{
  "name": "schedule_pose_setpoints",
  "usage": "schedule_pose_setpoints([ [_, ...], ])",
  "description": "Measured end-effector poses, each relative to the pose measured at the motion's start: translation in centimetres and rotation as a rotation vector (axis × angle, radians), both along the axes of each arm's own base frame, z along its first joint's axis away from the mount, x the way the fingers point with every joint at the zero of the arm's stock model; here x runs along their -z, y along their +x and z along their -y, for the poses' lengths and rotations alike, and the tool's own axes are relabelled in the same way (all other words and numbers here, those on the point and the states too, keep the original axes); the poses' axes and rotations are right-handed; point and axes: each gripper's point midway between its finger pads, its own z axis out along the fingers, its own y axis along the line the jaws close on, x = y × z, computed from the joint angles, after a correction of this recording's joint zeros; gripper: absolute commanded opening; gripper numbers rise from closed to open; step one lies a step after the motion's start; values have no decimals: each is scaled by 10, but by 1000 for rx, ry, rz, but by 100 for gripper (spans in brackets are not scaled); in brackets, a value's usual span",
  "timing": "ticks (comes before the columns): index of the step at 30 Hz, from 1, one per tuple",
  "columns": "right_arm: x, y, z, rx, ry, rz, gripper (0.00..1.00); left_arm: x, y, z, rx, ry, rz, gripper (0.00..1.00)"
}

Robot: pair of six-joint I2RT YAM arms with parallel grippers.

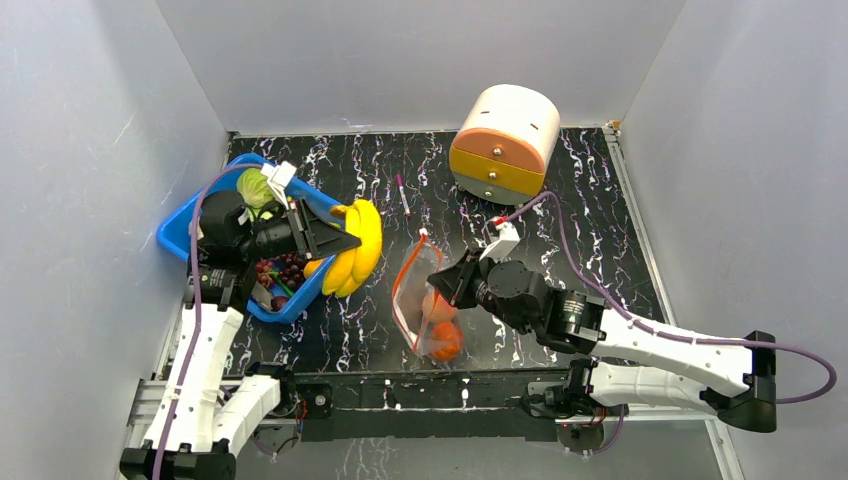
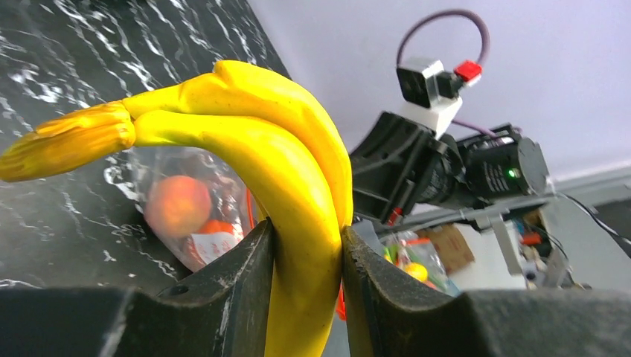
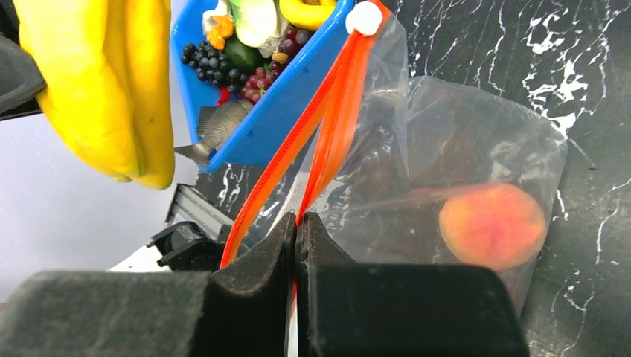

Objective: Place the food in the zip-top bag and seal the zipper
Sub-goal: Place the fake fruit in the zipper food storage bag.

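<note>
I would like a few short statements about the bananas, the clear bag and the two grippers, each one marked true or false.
1. The jaws of the left gripper are shut on the bananas. True.
2. The bananas lie inside the bag. False: they hang in the air outside it, near the blue bin.
3. The jaws of the right gripper pinch the bag's zipper strip. True.
4. The bag holds nothing. False: an orange round fruit lies in it.
5. The blue bin holds no food. False: grapes and other toy food are in it.
</note>
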Motion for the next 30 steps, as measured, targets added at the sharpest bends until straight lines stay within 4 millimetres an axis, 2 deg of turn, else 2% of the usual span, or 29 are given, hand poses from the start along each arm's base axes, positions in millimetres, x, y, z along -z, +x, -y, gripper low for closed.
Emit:
schedule_pose_setpoints([
  [5, 0, 9, 3, 6, -84, 85, 0, 1, -21, 16, 140, -42, -22, 11],
  [12, -33, 25, 13, 41, -148, 245, 0, -6, -57, 30, 309, -82, 1, 12],
  [17, -41, 26, 13, 22, -170, 307, 0, -17, -75, 32, 376, -120, 41, 13],
  [20, -45, 24, 9, -9, -171, 339, 0, -18, -79, 34, 402, -148, 24, 14],
  [25, -45, 21, 3, -35, -153, 332, 0, -17, -71, 37, 390, -167, -60, 14],
  [30, -32, 22, -9, -33, -133, 275, 0, -20, -61, 41, 356, -233, -153, 13],
])
